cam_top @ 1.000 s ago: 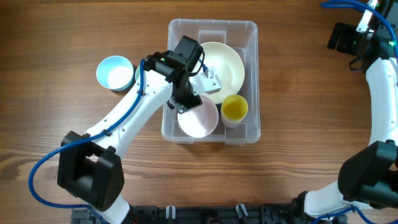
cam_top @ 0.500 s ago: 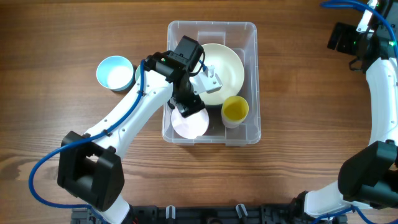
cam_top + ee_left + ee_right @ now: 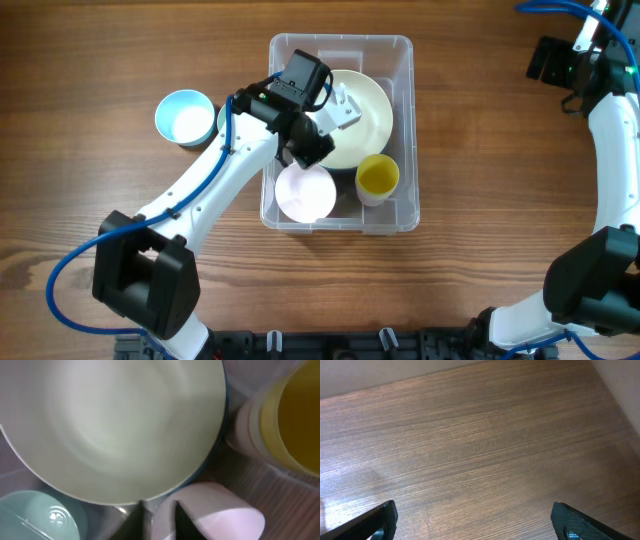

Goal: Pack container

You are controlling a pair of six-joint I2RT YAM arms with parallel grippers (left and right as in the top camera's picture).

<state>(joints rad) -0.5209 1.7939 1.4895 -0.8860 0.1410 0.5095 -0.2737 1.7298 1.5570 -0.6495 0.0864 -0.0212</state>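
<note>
The container [image 3: 340, 52] is set mid-table, holding a cream bowl [image 3: 368, 105], a yellow cup [image 3: 378, 176] and a pink cup [image 3: 305, 194]; a blue bowl [image 3: 185, 115] is left outside its left wall. The pink cup sits in the front-left corner, with the left gripper [image 3: 159, 519] drawn closed and empty just behind it. The right gripper [image 3: 470, 520] is held wide open over bare table [image 3: 480, 450]. Free floor is left along the back wall.

Left wrist view blurred throughout. Yellow cup [image 3: 295, 415] cut by right edge, teal bowl [image 3: 35, 517] by bottom edge. Left pincer [image 3: 159, 522]: gap unreadable. Overhead: left arm [image 3: 230, 170] hides cream bowl's [image 3: 365, 110] left part.
</note>
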